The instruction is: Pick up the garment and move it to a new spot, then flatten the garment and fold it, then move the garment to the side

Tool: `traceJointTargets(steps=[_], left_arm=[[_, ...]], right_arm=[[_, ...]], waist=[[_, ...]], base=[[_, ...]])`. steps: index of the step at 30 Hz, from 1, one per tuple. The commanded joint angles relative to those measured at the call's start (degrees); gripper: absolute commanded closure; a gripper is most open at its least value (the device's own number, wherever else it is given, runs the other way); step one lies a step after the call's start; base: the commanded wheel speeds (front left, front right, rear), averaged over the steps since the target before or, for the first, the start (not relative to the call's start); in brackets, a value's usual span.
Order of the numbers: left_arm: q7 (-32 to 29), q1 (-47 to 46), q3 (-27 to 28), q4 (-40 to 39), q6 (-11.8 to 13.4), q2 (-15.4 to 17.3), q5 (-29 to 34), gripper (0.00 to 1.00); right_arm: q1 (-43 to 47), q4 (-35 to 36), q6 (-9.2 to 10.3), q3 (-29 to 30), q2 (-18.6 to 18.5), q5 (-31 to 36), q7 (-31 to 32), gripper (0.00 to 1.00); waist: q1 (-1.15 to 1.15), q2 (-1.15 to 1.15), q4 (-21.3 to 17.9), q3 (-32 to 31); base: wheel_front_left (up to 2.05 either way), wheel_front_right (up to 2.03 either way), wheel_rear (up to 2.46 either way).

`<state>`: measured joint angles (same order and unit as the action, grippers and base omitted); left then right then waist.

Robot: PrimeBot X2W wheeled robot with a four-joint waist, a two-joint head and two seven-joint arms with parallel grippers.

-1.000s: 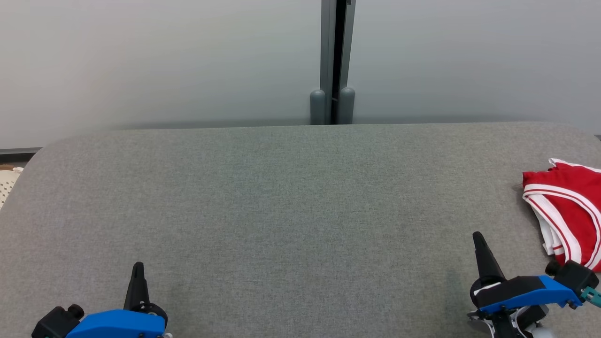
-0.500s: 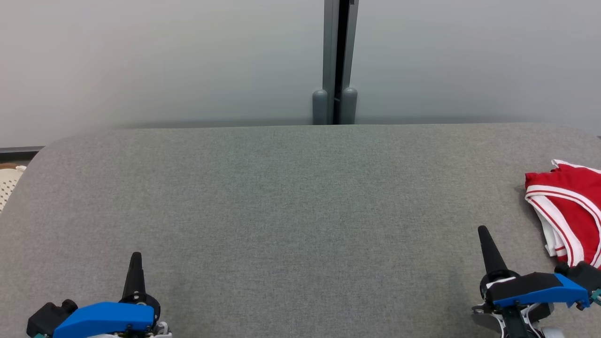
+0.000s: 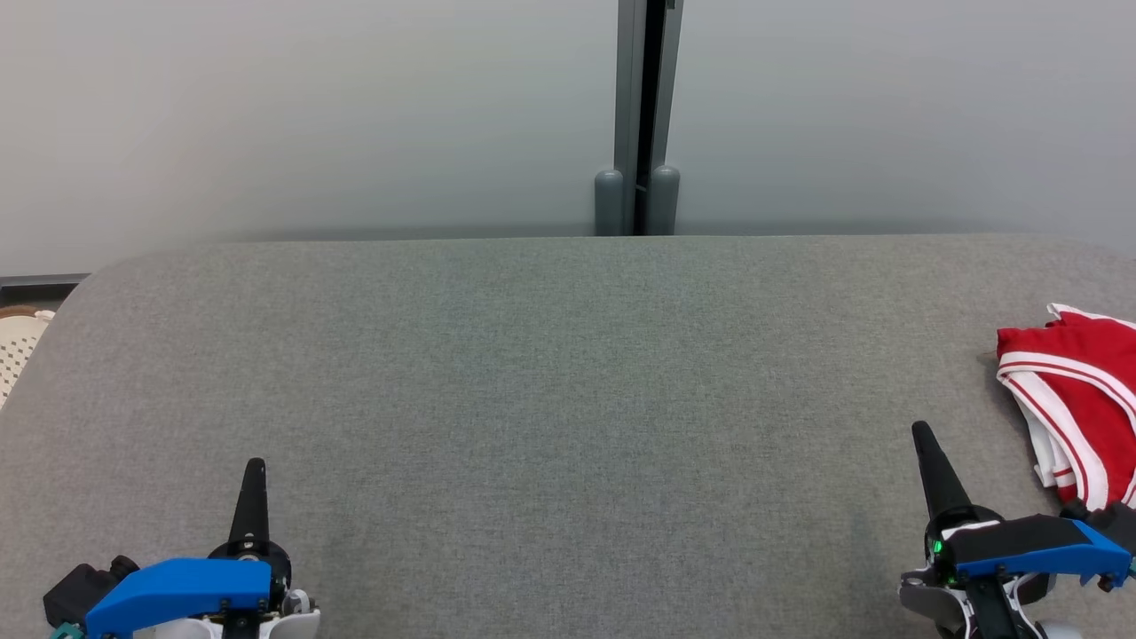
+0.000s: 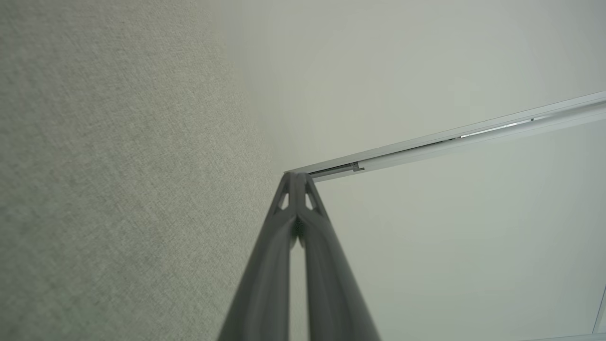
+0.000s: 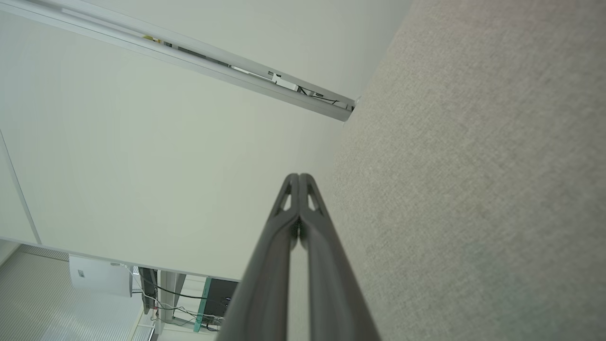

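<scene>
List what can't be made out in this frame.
1. Red garment: in the head view the right edge cuts it off, and the body of the right gripper hides its lower corner, so its type and full shape are unclear.
2. Cream perforated object: cut off by the head view's left edge and unidentifiable.

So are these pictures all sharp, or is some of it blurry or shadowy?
Head view: soft, even light, sharp all over, just a faint shadow beside the red garment. Left wrist view: the left hand blurs towards the bottom edge. Right wrist view: the right hand blurs likewise; the grey cloth surface looks crisp.
</scene>
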<state>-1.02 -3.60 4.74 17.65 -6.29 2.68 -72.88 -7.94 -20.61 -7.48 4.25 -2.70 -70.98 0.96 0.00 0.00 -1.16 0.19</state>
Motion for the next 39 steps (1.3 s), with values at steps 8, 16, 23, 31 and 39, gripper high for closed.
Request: traceJointTargets(steps=[8,16,23,31,39], left_arm=[[-1.3,-1.5,0.6,-1.3,-0.5,0.3,-4.4,1.00],[-2.3,-1.8,1.0,-1.9,-0.8,0.3,-7.9,1.00],[-3.1,-2.1,1.2,-2.4,-1.0,0.3,-10.8,1.00],[-4.0,-2.5,1.4,-2.9,-1.0,0.3,-13.9,1.00],[-4.9,-2.8,1.6,-3.4,-1.3,0.3,-16.9,1.00]], right_arm=[[0.6,2.1,-0.02,0.7,-0.3,-5.0,1.4,1.00],[1.0,3.2,-0.02,1.1,-0.3,-8.8,2.4,1.00],[1.3,4.1,-0.02,1.4,-0.3,-12.0,3.2,1.00],[1.5,5.1,-0.02,1.7,-0.3,-15.3,4.2,1.00],[1.8,6.0,-0.02,2.1,-0.3,-18.6,5.0,1.00]], waist=[[0.00,0.00,0.2,0.0],[0.00,0.00,0.4,0.0],[0.00,0.00,0.6,0.0],[0.00,0.00,0.8,0.0],[0.00,0.00,1.0,0.0]], base=[[0.00,0.00,0.00],[0.00,0.00,0.00],[0.00,0.00,0.00],[0.00,0.00,0.00],[0.00,0.00,0.00]])
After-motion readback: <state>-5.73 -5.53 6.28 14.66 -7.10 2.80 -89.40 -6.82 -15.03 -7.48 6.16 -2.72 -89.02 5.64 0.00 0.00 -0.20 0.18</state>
